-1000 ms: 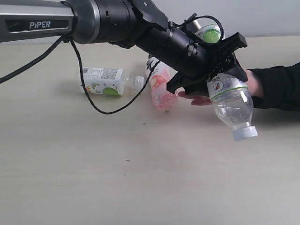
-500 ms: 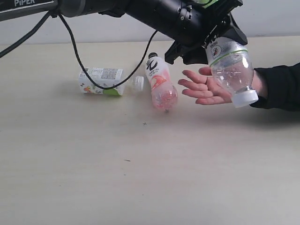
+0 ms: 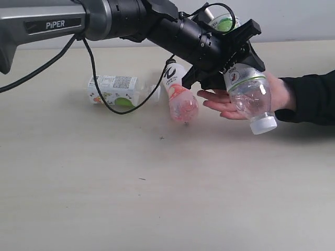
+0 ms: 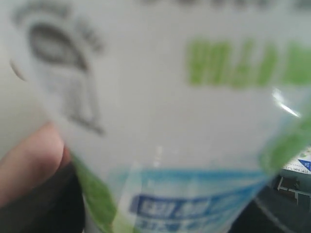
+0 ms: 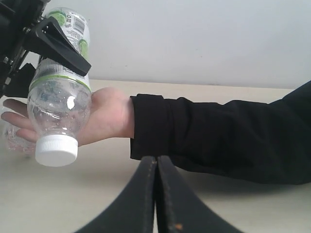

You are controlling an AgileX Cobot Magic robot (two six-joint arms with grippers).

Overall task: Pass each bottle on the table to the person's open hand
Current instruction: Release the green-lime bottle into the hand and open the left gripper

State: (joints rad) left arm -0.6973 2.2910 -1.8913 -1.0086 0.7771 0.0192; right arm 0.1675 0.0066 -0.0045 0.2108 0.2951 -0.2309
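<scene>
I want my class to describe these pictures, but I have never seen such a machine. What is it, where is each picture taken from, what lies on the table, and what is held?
This is a robot with two arms, each ending in jaws with a camera at the wrist. The wide picture comes from a separate camera: the black left arm reaches over the table, its jaws clamped on a clear bottle, white cap down, at a person's open hand. On the table lie a pink bottle and a squarish bottle; the green-labelled end behind the arm is the top of the held bottle. The blurred picture is the left wrist camera, filled by the held bottle's label. The last is the right wrist camera: those jaws are shut and empty.
</scene>
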